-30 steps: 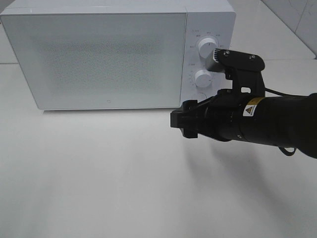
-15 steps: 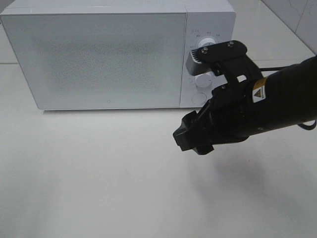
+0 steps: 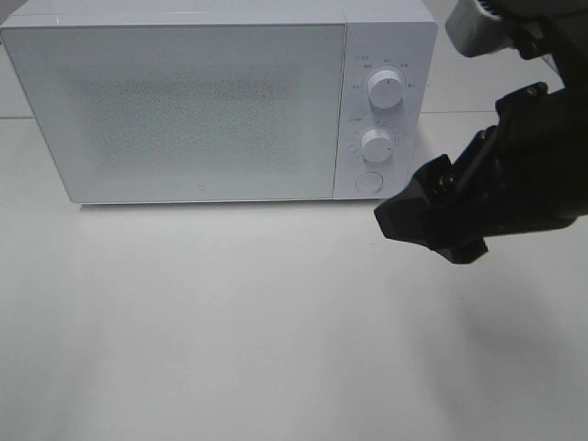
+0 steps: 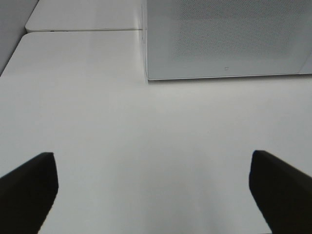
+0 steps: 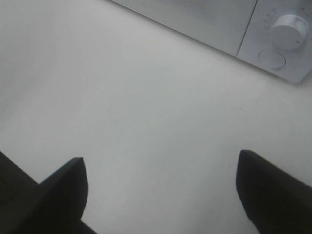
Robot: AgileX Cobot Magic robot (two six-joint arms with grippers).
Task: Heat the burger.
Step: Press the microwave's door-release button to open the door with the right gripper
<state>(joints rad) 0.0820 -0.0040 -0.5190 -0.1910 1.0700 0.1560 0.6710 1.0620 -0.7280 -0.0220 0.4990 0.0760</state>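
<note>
The burger is out of view in every frame. A white microwave point(image 3: 184, 101) stands at the back of the table with its door closed. My right gripper point(image 3: 427, 216) hangs above the table in front of the microwave's control panel and to its right. Its wrist view shows the right gripper point(image 5: 161, 195) open, with only bare table between the two dark fingers point(image 5: 63, 187). The left gripper point(image 4: 156, 195) is open over bare white table, facing the microwave's point(image 4: 224, 39) lower left corner; it does not show in the exterior view.
The microwave panel carries two round knobs point(image 3: 383, 89) point(image 3: 378, 145) and a round button point(image 3: 367, 182); the lower knob point(image 5: 290, 24) and button point(image 5: 272, 58) show in the right wrist view. The white table point(image 3: 230, 322) spreads in front.
My right arm has pulled back to the right and upward, away from the control panel, uncovering the knobs. Its fingers have spread a little wider. The left gripper has stayed open.
</note>
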